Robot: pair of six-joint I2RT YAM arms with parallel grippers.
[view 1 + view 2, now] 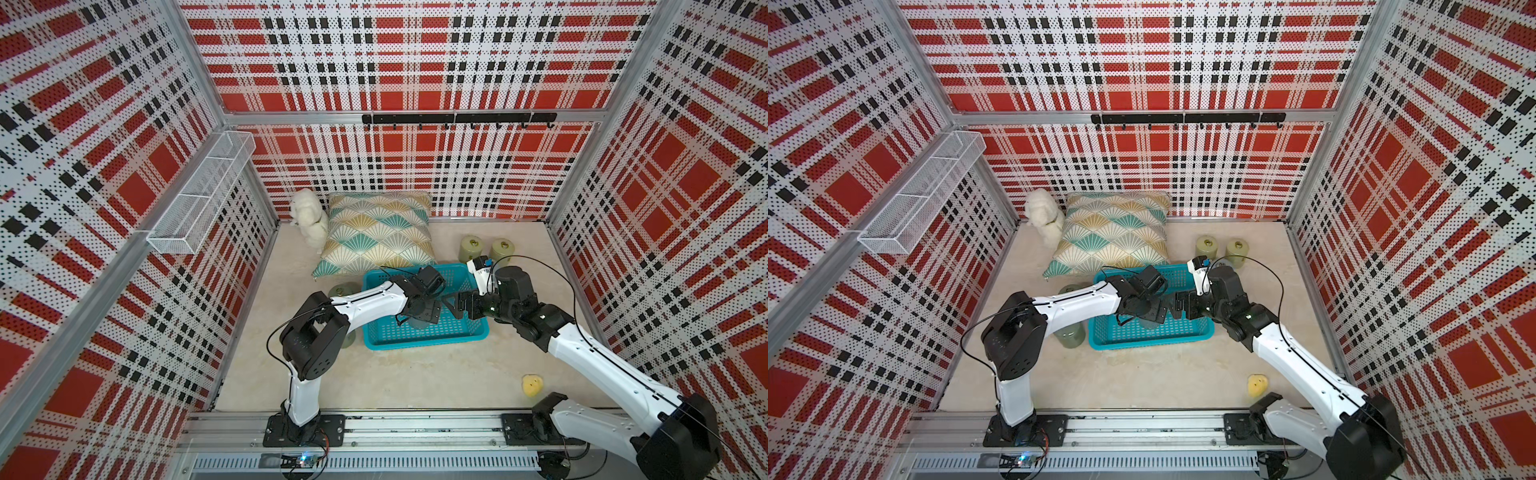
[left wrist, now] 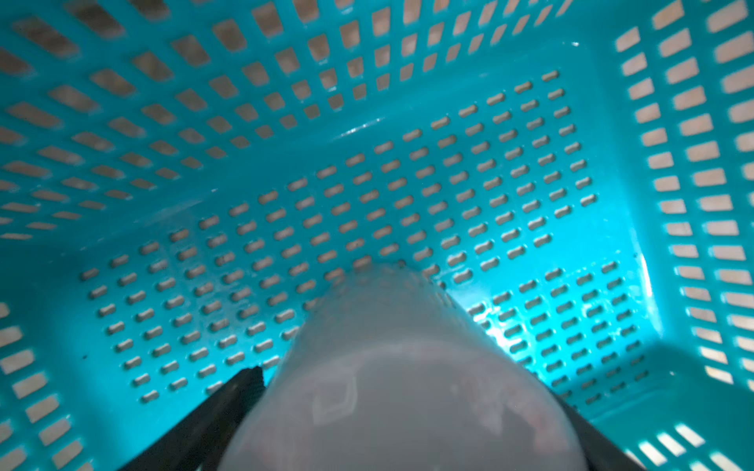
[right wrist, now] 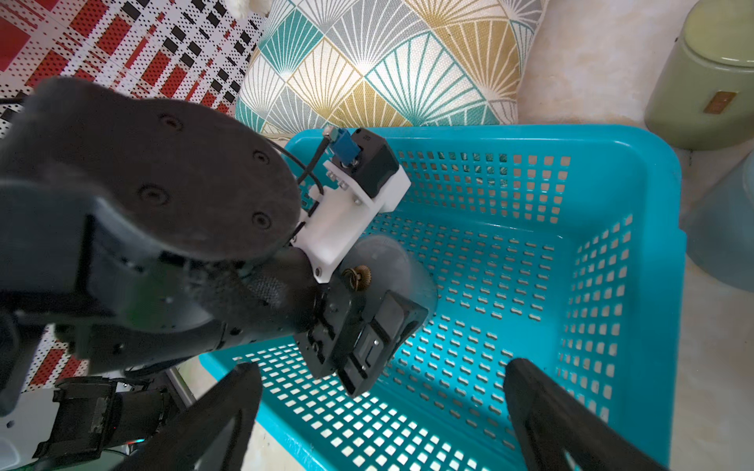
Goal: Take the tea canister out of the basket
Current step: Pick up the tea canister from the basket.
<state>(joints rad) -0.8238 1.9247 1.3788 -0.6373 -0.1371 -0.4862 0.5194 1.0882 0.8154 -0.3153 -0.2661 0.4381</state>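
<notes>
basket [image 1: 424, 343] w/ canister [image 3: 387, 261] inside, pillow [image 1: 376, 232] behind

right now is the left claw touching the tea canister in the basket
Cannot tell. In the left wrist view the left claw straddles the tea canister, but blur hides any contact or gap.

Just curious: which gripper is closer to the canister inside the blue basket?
Left. The left gripper straddles the canister; the right gripper hangs open beside it, apart.
</notes>
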